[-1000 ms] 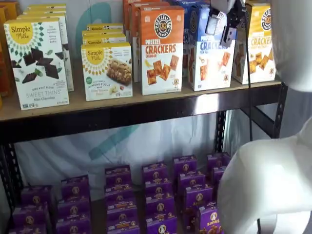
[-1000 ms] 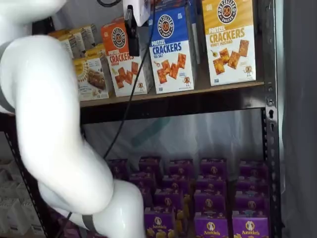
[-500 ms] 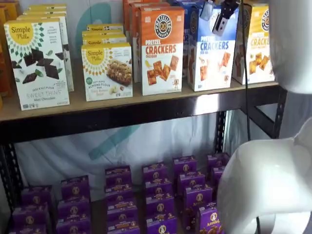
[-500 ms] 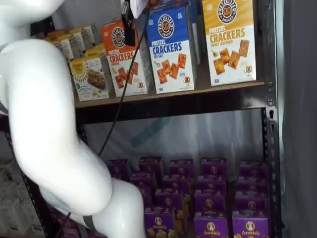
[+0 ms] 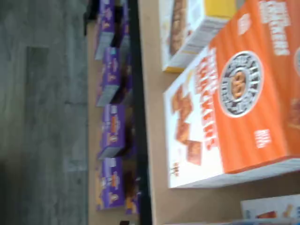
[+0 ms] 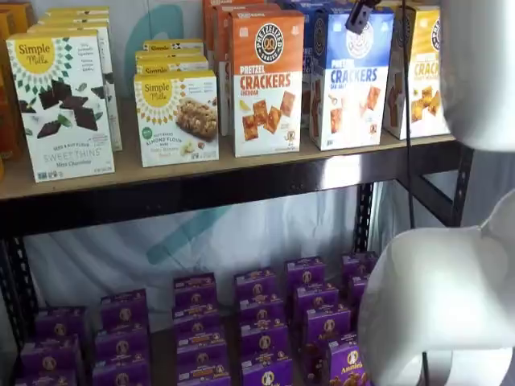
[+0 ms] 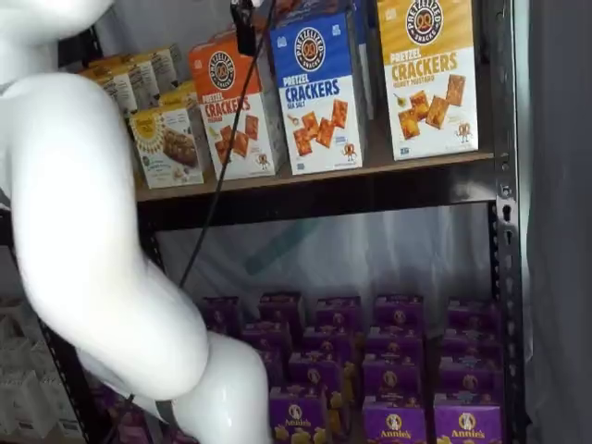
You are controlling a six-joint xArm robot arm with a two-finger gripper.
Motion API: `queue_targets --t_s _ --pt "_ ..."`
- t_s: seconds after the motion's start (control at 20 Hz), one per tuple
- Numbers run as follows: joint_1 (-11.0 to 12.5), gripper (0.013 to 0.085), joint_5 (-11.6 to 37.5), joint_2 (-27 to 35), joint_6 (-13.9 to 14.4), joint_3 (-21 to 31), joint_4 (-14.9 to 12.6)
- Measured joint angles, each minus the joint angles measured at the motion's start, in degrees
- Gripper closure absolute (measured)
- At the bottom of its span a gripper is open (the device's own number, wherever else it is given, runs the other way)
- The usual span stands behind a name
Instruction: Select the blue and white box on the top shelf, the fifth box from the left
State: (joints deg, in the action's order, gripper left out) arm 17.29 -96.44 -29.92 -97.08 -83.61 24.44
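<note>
Gripper [image 6: 360, 16]: only the black finger ends show, hanging from the upper edge in both shelf views, a thin black cable [image 6: 410, 145] dropping beside them. Whether the fingers are parted or closed cannot be told; no gap is readable and nothing is between them. In a shelf view the finger tip [image 7: 245, 32] sits in front of the upper part of the blue cracker box, above its printed lettering.

Tall blue and white cardboard box [image 6: 350, 80] with a round pretzel logo, blue "CRACKERS" lettering and pictured orange square crackers: upright on the long tan wooden top shelf [image 6: 201, 165], at the board's front edge, untouched, with the fingers over its top. Same box in the other fixed camera [image 7: 319, 92].

Just beside it on one flank stands the same-sized orange and white cheddar cracker box [image 6: 267, 80]; on the other flank the yellow and white cracker box [image 7: 430, 79]. Further along the board: a short white and yellow almond-flour bar box [image 6: 177, 117], then a white mint chocolate thins box [image 6: 63, 104].

Wrist view is turned sideways and blurred; the orange box [image 5: 229, 98] fills much of its right half, standing on the tan board.

Lower level: rows of small purple boxes [image 6: 265, 322]. The arm's bulky white links [image 7: 92, 240] fill the foreground.
</note>
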Motion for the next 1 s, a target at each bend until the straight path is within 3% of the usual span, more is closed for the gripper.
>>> queue_targets --t_s 0.35,0.65,1.0 --pt "-0.3 0.013 6.3 2.3 0.1 -1.6 1.0" --pt "-0.9 0.013 7.0 7.1 -1.5 -4.5 -2.2" --pt "-0.4 0.013 8.5 10.1 -3.4 -4.9 -3.3"
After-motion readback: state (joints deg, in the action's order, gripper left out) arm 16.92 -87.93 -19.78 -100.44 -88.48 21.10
